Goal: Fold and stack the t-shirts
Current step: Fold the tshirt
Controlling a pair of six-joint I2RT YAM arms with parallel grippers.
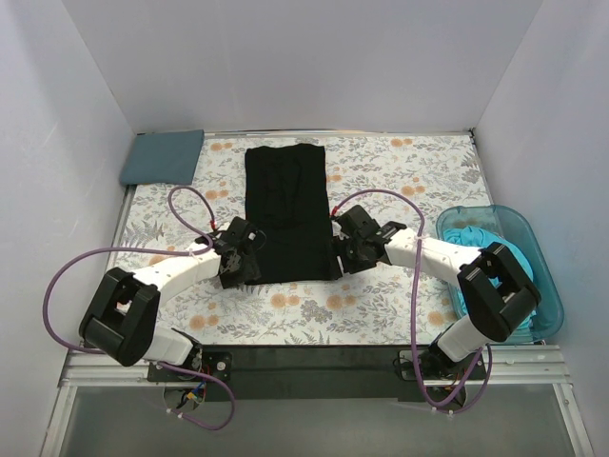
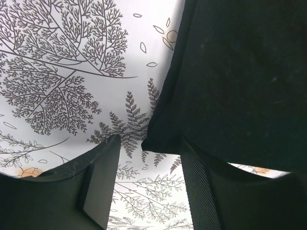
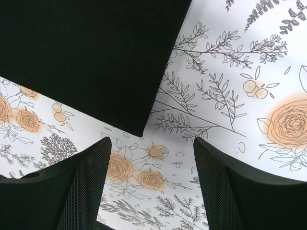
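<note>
The black t-shirt (image 1: pixel 288 209) lies flat in a long folded strip in the middle of the table. My left gripper (image 1: pixel 240 269) is open at its near left corner; the left wrist view shows that corner (image 2: pixel 158 139) just ahead of the open jaws. My right gripper (image 1: pixel 341 257) is open at the near right corner, which shows in the right wrist view (image 3: pixel 134 127) just ahead of the jaws. The slate blue-grey t-shirt (image 1: pixel 164 157) lies folded at the far left corner. The turquoise t-shirt (image 1: pixel 481 249) sits bunched in the tub.
The translucent teal plastic tub (image 1: pixel 545 276) stands at the right edge of the table. The floral table cloth (image 1: pixel 400 181) covers the table. White walls close in the left, back and right sides.
</note>
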